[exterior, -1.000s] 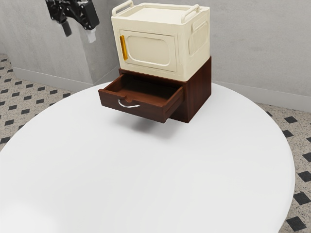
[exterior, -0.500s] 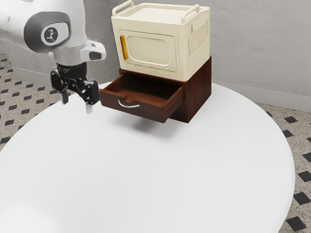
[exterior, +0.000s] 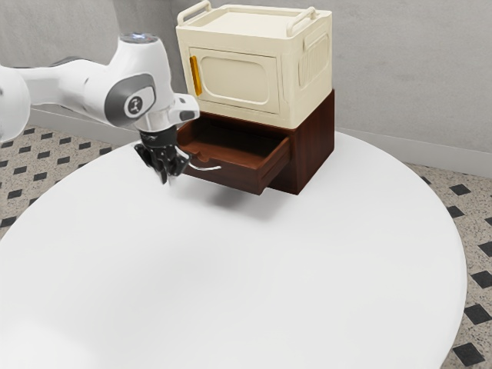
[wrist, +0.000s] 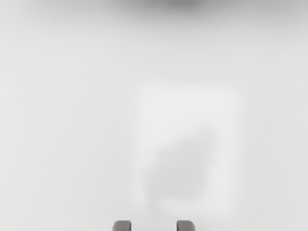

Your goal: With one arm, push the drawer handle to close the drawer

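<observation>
White table (exterior: 231, 269) spreads under the claw (wrist: 154, 225), its fingers apart and empty, while just beside it the drawer (exterior: 242, 178) with its curved handle (exterior: 207, 168) stands well out, the whole push left to do.

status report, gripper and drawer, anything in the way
Gripper open, near silver handle. Drawer pulled out, not closed. Nothing seen blocking its way in.

Home-like room: diamond-patterned floor (exterior: 46, 165), grey walls (exterior: 407, 77), round white table (exterior: 231, 284).
</observation>
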